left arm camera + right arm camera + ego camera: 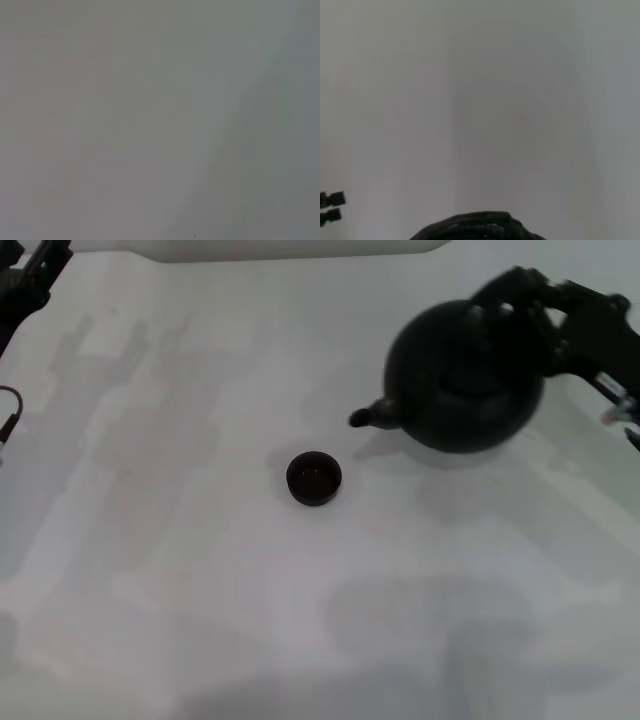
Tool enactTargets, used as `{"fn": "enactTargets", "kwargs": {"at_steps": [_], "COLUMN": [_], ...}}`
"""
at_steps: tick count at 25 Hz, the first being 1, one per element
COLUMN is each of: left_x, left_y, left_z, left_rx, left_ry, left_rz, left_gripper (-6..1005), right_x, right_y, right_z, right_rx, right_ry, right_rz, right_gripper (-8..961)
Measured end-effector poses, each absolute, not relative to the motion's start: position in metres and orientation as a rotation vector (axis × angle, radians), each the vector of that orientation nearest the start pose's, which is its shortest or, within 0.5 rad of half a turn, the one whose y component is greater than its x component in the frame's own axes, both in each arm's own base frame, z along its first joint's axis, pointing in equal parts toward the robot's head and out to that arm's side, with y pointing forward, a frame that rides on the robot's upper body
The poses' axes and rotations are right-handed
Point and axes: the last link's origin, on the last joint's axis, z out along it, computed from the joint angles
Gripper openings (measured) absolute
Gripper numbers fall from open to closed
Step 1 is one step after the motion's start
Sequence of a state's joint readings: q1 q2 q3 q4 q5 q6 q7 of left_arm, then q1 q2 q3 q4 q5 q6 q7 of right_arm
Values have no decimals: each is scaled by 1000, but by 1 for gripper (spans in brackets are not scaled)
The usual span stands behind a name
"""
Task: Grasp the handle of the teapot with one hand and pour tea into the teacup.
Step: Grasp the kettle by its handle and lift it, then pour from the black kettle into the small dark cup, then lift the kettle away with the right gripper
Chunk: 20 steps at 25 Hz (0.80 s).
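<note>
The teapot (462, 380) is a large round matte black pot at the right of the head view. Its stubby spout (372, 416) points left toward the teacup (314, 478), a tiny dark bowl-like cup standing on the white table to the spout's lower left, apart from it. My right gripper (518, 302) is shut on the arched black handle (497, 292) at the pot's top. The pot casts a shadow on the table just beneath it and seems slightly raised. The right wrist view shows a dark curved edge of the pot (480, 226) and, at the left edge, my left gripper's fingertips. My left arm (28, 278) is parked at the far left corner.
The white table (200, 570) spreads around the cup and pot. A white raised edge (260, 248) runs along the back. A thin cable (8, 415) shows at the left edge. The left wrist view shows only plain table surface (150, 125).
</note>
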State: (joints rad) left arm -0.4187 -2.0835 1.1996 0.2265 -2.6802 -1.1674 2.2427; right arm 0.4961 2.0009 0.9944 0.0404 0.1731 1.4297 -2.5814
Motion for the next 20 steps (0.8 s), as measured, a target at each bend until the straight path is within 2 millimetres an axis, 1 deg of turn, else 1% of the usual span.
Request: {"fn": "enactTargets", "kwargs": {"at_steps": [5, 9, 13, 20], "left_x": [-319, -319, -319, -319], "left_y": [343, 343, 342, 342], "left_z": [7, 6, 6, 6], "left_rx": [-1624, -1622, -1622, -1621], "left_ry": [-916, -922, -923, -926], "left_rz": [-1130, -1132, -1132, -1134], "left_gripper": [861, 861, 861, 860], "right_x": [280, 275, 268, 264], "right_y": [337, 342, 346, 348], "right_z": [-25, -30, -39, -42], "right_rx": [-2119, -2151, -2197, -2207], "right_ry": [330, 262, 141, 56], "right_rz": [904, 859, 785, 749], "right_gripper": [159, 160, 157, 146]}}
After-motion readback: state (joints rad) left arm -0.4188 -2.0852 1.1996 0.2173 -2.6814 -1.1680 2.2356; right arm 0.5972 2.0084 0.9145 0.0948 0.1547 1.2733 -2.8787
